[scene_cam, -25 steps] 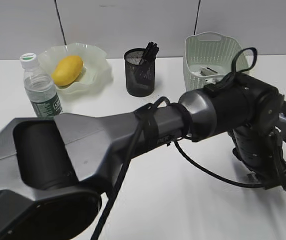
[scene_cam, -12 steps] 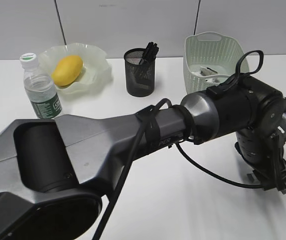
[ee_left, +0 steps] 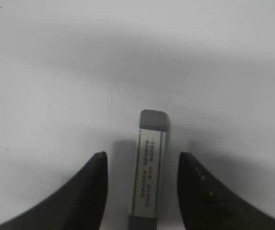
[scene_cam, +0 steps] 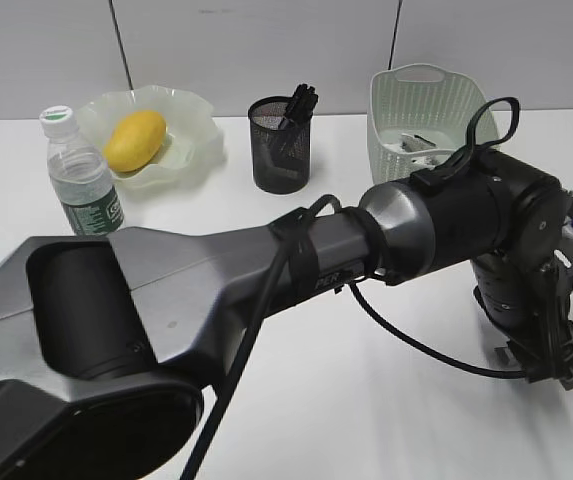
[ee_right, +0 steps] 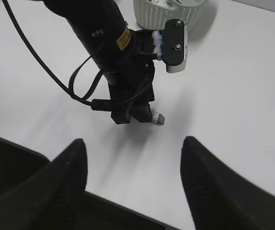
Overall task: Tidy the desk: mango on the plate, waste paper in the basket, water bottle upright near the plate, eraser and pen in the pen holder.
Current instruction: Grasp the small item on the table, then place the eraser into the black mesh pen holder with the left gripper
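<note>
A grey panelled wall is backing the white desk [scene_cam: 296,400]. The left gripper [ee_left: 142,191] is hanging with its jaws apart either side of the eraser [ee_left: 149,167], which is lying flat; its sleeve print is too blurred to read. The right gripper [ee_right: 132,191] is standing open, holding nothing. The mango [scene_cam: 134,139] is sitting on the plate [scene_cam: 201,125], the water bottle [scene_cam: 78,175] upright beside it, green label unreadable. Pens are standing in the pen holder [scene_cam: 280,150]; scraps are lying in the basket [scene_cam: 436,105].

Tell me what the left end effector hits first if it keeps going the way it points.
The eraser, lying flat on the desk between the open fingers of the left end effector; then the desk itself. Remaining gap unclear.
</note>
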